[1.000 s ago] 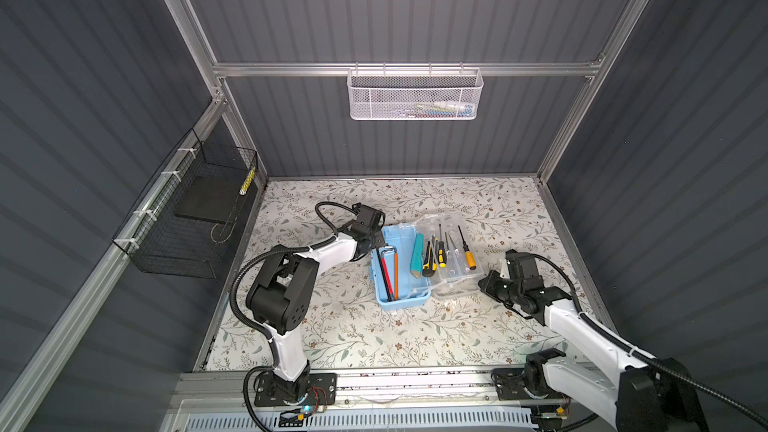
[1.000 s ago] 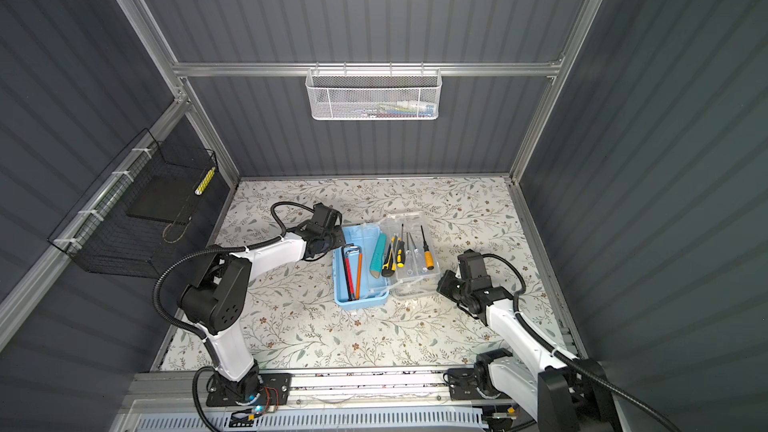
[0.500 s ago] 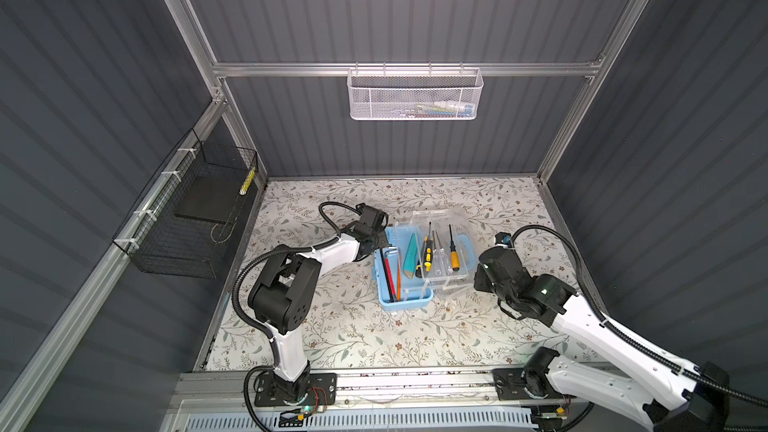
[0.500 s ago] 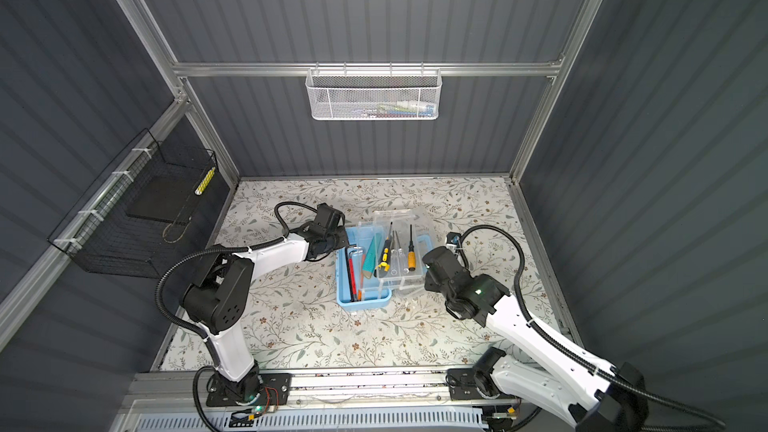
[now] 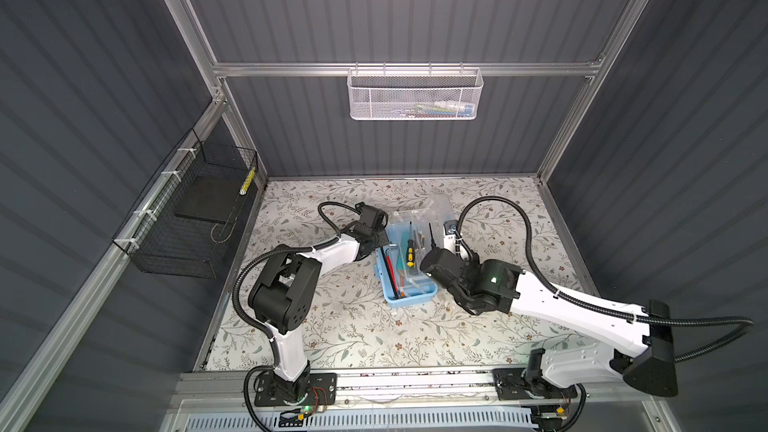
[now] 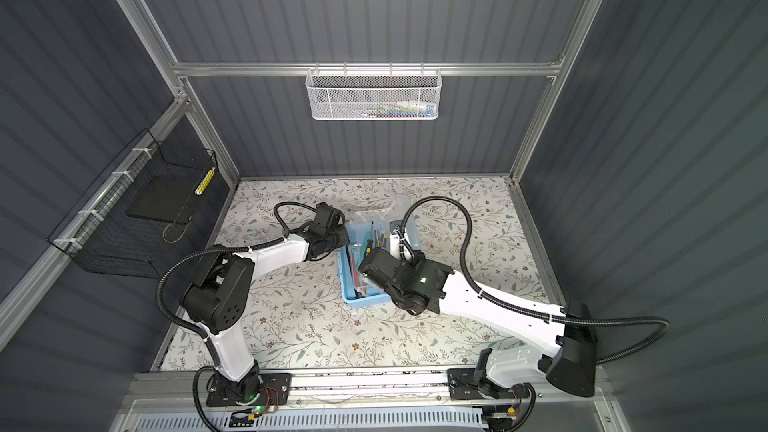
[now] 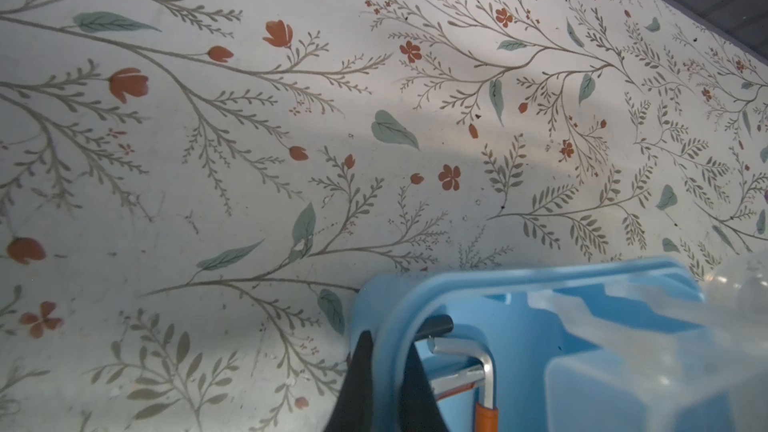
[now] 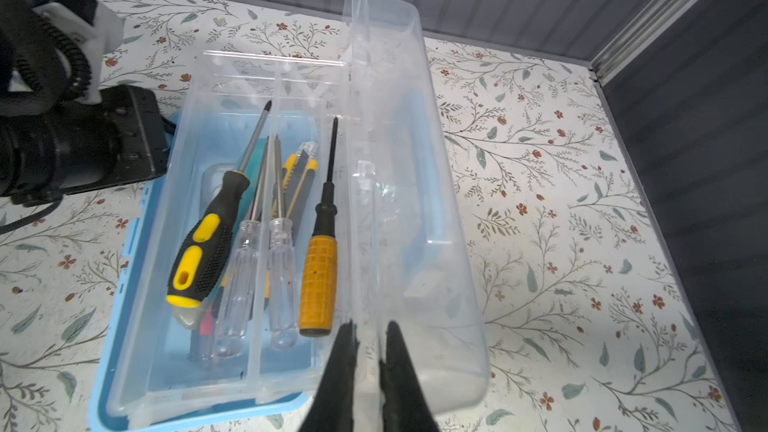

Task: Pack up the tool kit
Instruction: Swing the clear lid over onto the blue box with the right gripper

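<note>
here, mid-table, the light-blue box lies long axis near-to-far, screwdrivers inside, left gripper clamped on its far-left rim, right gripper pinched tight on the clear lid standing along its right side.

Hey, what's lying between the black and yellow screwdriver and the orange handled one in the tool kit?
Two clear-handled screwdrivers lie side by side between the black-and-yellow screwdriver and the orange-handled one, shown in the right wrist view.
</note>
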Motion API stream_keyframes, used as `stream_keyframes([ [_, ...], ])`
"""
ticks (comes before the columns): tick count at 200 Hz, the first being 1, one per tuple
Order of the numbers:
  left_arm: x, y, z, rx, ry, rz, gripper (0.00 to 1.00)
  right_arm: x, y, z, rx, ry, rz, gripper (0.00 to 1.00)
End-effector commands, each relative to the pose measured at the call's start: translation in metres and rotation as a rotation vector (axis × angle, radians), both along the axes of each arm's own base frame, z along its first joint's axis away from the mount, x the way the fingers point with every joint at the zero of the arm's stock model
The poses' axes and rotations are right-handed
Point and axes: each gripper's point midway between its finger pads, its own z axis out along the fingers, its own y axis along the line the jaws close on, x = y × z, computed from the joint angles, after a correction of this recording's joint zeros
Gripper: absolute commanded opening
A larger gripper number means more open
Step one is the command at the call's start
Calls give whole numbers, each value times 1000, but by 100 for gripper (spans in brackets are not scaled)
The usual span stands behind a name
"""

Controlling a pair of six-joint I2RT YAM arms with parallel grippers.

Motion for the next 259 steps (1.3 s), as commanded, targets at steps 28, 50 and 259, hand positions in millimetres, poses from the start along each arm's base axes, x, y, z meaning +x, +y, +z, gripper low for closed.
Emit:
stream_keyframes([
  [28,-24,-51,14,-129,16,-172,0,-15,78,-12,119,83,162,0],
  [50,-23,-50,11,-128,22,-160,0,-22,96,-14,117,97,204,0],
  [259,-8,-30,41,-34,-55,-78,59,-35,92,-17,314,172,304,16],
])
